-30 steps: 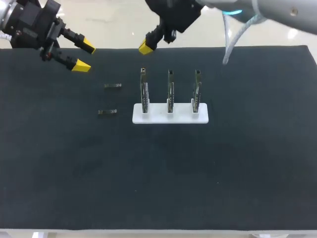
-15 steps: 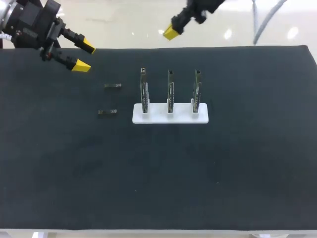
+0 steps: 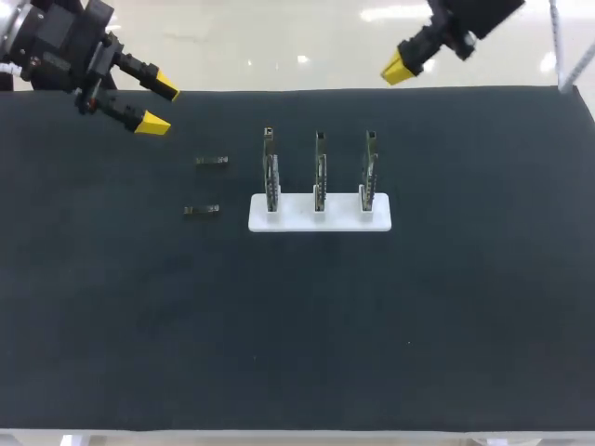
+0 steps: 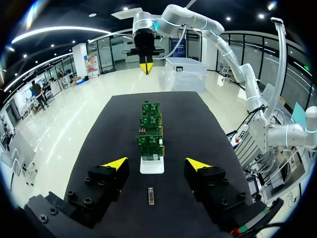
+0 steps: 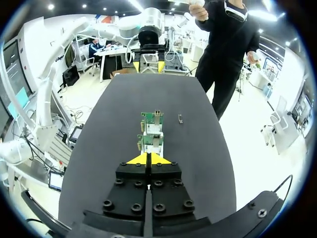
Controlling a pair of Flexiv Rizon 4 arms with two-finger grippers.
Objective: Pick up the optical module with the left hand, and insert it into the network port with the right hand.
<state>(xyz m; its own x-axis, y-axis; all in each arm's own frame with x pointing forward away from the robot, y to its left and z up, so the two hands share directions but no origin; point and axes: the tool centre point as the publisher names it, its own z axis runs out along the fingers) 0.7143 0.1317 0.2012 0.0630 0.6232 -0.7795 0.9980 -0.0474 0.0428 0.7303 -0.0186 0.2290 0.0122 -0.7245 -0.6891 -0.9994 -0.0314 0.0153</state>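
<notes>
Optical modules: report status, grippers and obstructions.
Left gripper open, empty, near far left corner. Right gripper shut, empty, at far edge. Two optical modules flat on mat, untouched, left of board stand. Path clear.

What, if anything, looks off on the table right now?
Nothing stands out. The three boards stand upright in the white holder. Two optical modules lie flat on the mat beside it, apart from each other. The left gripper is open and empty, the right gripper shut and empty, both near the far edge.
</notes>
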